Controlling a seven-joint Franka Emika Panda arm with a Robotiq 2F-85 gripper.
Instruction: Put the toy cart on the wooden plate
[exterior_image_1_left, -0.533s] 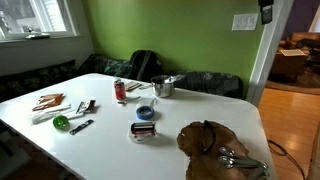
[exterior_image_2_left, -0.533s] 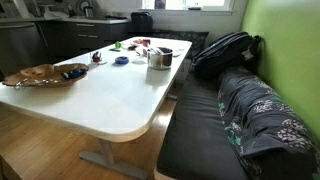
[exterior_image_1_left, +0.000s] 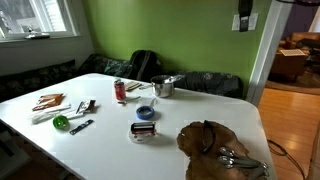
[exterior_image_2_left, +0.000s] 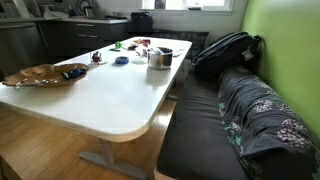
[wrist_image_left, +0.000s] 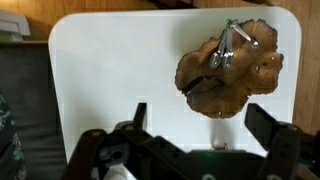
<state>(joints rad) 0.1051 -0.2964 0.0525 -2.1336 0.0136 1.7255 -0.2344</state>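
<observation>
The toy cart (exterior_image_1_left: 143, 130) is a small dark boxy toy with a reddish streak. It stands on the white table next to the roll of blue tape (exterior_image_1_left: 146, 112). In an exterior view it is a small dark shape (exterior_image_2_left: 97, 58). The wooden plate (exterior_image_1_left: 205, 143) is large, dark brown and lobed, and lies near the table's end; it also shows in the wrist view (wrist_image_left: 245, 78) and in an exterior view (exterior_image_2_left: 35, 76). A metal utensil (wrist_image_left: 228, 46) lies on it. My gripper (wrist_image_left: 201, 125) is open and empty, high above the table beside the plate, and shows at the top of an exterior view (exterior_image_1_left: 243, 14).
A steel pot (exterior_image_1_left: 163, 87), a red can (exterior_image_1_left: 120, 91), a green object (exterior_image_1_left: 61, 122) and small tools (exterior_image_1_left: 82, 108) stand on the table (exterior_image_1_left: 110, 145). A dark bench with a backpack (exterior_image_2_left: 226, 50) runs along the green wall. A doorway (exterior_image_1_left: 292, 50) is beside the table.
My gripper has shifted left along the top of the exterior view. The table objects have not moved.
</observation>
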